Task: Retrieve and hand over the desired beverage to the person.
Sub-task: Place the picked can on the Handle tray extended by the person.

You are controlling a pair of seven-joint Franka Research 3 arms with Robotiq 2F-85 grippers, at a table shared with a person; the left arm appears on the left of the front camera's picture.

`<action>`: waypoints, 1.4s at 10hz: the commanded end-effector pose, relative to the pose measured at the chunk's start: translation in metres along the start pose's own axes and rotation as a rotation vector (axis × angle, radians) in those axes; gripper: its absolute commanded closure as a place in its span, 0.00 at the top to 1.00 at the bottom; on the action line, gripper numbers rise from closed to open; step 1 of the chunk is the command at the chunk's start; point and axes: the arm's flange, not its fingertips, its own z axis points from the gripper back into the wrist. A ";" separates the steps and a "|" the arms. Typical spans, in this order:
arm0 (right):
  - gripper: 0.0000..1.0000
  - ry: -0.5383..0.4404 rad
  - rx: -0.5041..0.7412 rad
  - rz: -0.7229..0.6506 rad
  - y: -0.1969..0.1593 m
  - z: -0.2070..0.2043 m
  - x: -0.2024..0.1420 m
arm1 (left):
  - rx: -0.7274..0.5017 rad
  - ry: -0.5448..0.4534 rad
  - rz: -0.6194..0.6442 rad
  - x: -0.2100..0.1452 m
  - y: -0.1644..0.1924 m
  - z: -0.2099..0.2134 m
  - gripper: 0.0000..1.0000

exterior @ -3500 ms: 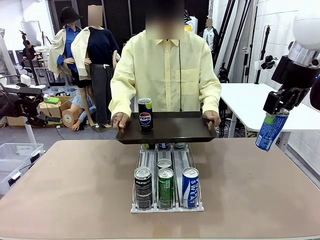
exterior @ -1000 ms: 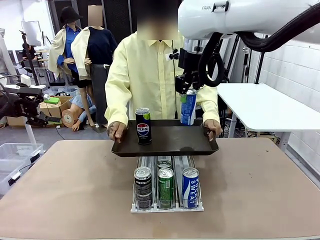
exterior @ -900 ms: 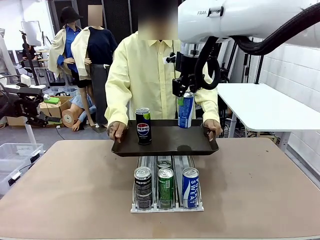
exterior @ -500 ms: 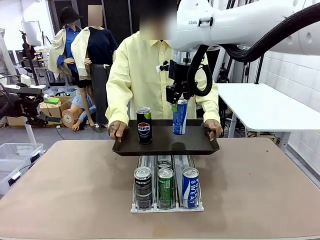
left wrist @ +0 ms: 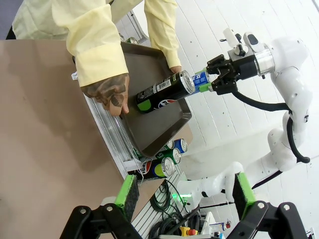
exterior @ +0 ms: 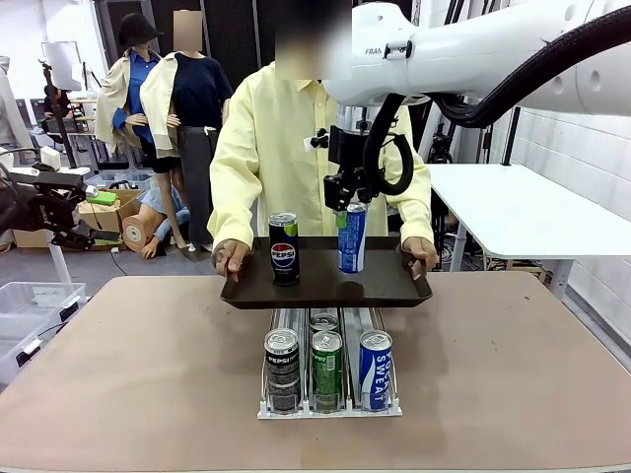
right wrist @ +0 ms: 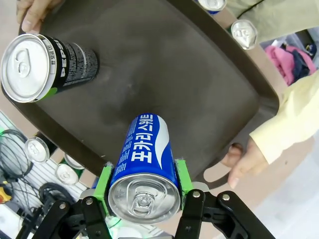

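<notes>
The person [exterior: 306, 148] in a pale-yellow shirt holds a dark tray [exterior: 394, 293] in both hands at the table's far edge. A black Pepsi can [exterior: 284, 249] stands on its left part. My right gripper [exterior: 347, 204] is shut on the top of a blue Pocari Sweat can [exterior: 352, 239], upright over the tray's middle; whether it touches the tray I cannot tell. The right wrist view looks down on the blue can [right wrist: 144, 159] between green pads [right wrist: 103, 183], above the tray [right wrist: 164, 74], with the Pepsi can [right wrist: 45, 67] beside it. My left gripper [left wrist: 184, 191] stands open, off to the side.
A clear rack [exterior: 330, 406] at the table's middle holds several cans: a black Pepsi [exterior: 282, 370], a green one [exterior: 326, 370] and a blue Pocari Sweat [exterior: 376, 370] in front. A white table [exterior: 513, 207] stands at the right and a clear bin [exterior: 30, 305] at the left.
My right arm has carried the blue can leftward and lower, from well to the right of the tray to over its middle. The tray and the Pepsi can have come a little lower and nearer; my left gripper has stayed put.
</notes>
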 end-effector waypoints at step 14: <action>0.35 0.049 0.083 0.040 -0.005 -0.017 0.015 | 0.000 -0.007 -0.002 0.001 -0.001 0.001 1.00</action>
